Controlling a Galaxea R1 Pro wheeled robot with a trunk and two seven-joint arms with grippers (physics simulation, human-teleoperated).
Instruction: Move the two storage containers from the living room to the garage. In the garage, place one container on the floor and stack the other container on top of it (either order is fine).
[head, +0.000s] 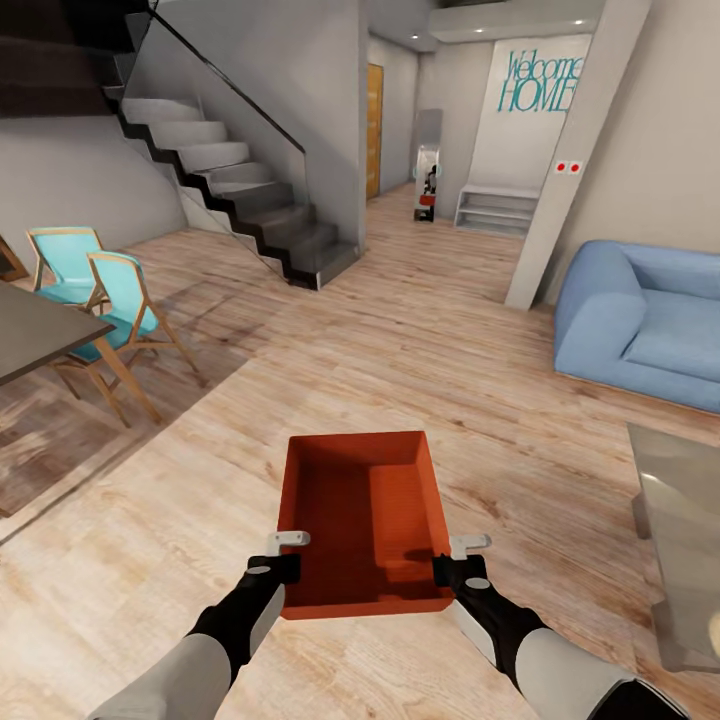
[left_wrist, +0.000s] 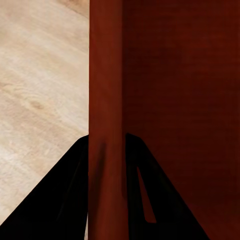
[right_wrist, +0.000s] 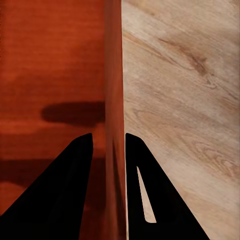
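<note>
One box, head view: we see an orange-red box (head: 365, 520) carried low in front of us over the wood-plank floor (head: 400, 340), open side up.
Left gripper (head: 283, 560): its jaws pinch the box's left wall near the closest corner.
Right gripper (head: 455, 562): its jaws pinch the right wall the same way.
Room: stairs (head: 240, 190), two turquoise chairs (head: 105, 300) by a dark table (head: 35, 335), a blue sofa (head: 645, 320), a glass table (head: 685, 520).
Left wrist view: the left gripper (left_wrist: 106, 150) has one dark finger on each side of the thin box wall (left_wrist: 105, 100), closed on it.
Right wrist view: the right gripper (right_wrist: 109, 150) straddles the box wall (right_wrist: 113, 75) likewise, clamped on it.
</note>
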